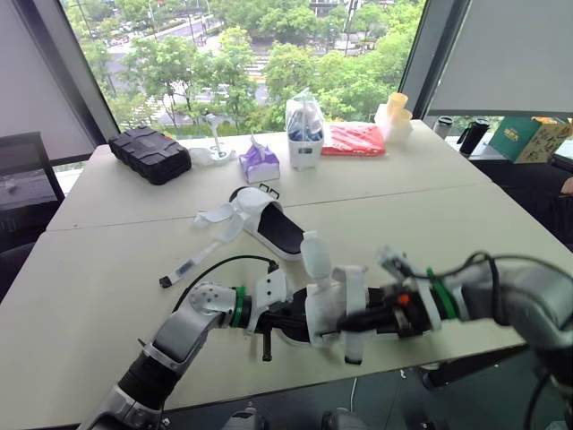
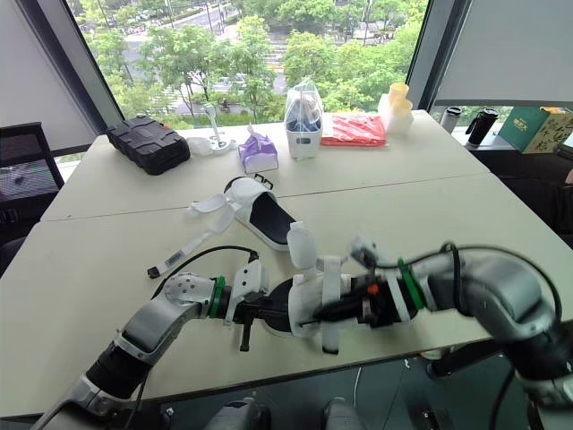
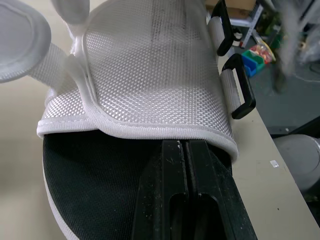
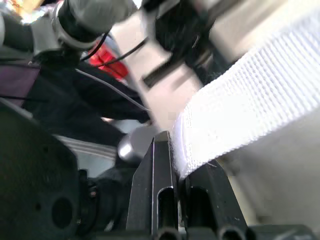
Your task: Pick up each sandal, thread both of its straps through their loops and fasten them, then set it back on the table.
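My left gripper (image 3: pixel 185 150) and right gripper (image 4: pixel 177 155) meet on one sandal (image 1: pixel 327 305) at the near edge of the table (image 1: pixel 116 260), about midway along it. My left fingers are pressed together with just a slit between them. They lie along the sandal's black footbed, their tips tucked under the rim of the white mesh upper. I cannot tell whether anything is caught in that slit. My right fingers are nearly closed and pinch a white woven strap (image 4: pixel 250 95) of the same sandal between them. Two black loops (image 3: pixel 243 95) stand along the side of the upper, nearest the table's edge.

The second sandal (image 1: pixel 269 219) lies flat in the middle of the table, close beside the first, with its white straps splayed loose toward the left edge. One strap ends in a black tip, and a black cable (image 1: pixel 224 264) curves beside that. Along the far edge stand a black case (image 1: pixel 149 154) by the left corner, a purple pack (image 1: pixel 259 161), a white container (image 1: pixel 304 134), a red packet (image 1: pixel 353 139) and stacked cups (image 1: pixel 395 115).
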